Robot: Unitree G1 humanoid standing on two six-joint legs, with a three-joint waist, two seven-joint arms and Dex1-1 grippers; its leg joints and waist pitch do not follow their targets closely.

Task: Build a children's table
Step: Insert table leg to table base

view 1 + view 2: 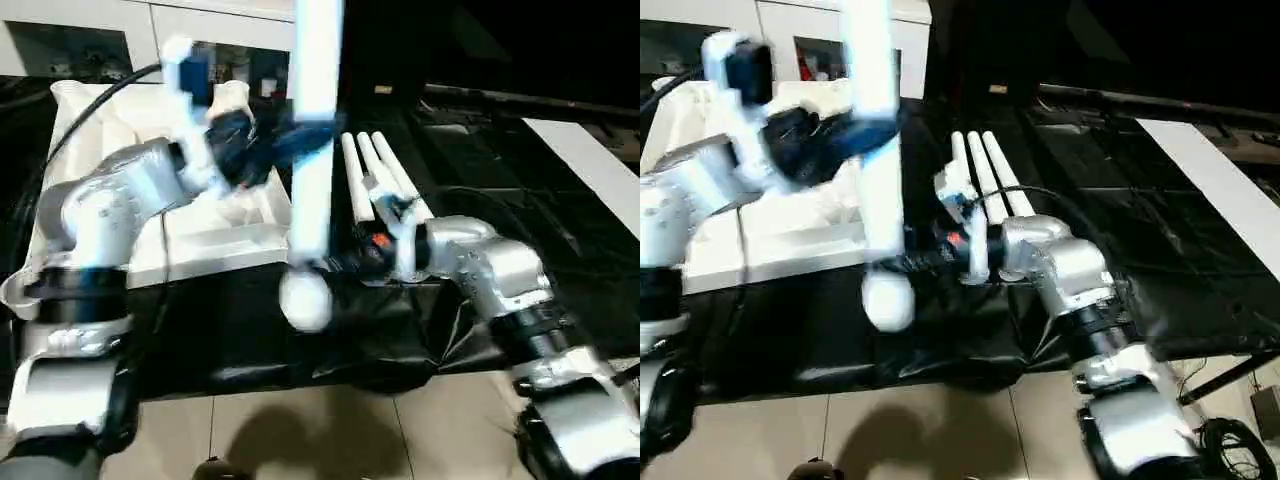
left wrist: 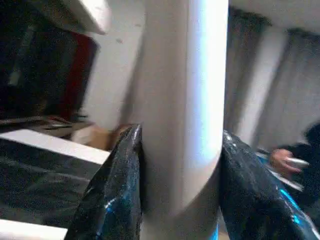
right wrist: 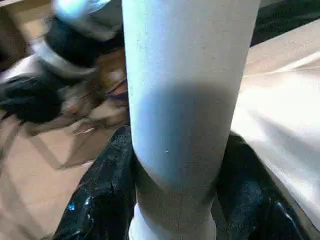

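One white leg (image 1: pixel 316 150) of the children's table stands nearly upright over the front of the black-draped table, its rounded end (image 1: pixel 305 300) lowest. My left gripper (image 1: pixel 296 140) is shut on the leg's middle, a black finger (image 2: pixel 112 195) pressed to each side of the tube. My right gripper (image 1: pixel 335 265) reaches in from the right and is shut on the same leg near its lower end, its fingers (image 3: pixel 102 200) hugging it. The white ribbed top (image 1: pixel 225 240) lies at the left, behind my left arm. Three more legs (image 1: pixel 375 175) lie side by side on the cloth.
The black-draped work table (image 1: pixel 250 340) ends at a front edge, with tiled floor (image 1: pixel 330 430) below it. A white board (image 1: pixel 590 165) lies at the far right. White cabinets (image 1: pixel 120 20) stand behind. A person's hand (image 2: pixel 285 162) holds something in the background of the left wrist view.
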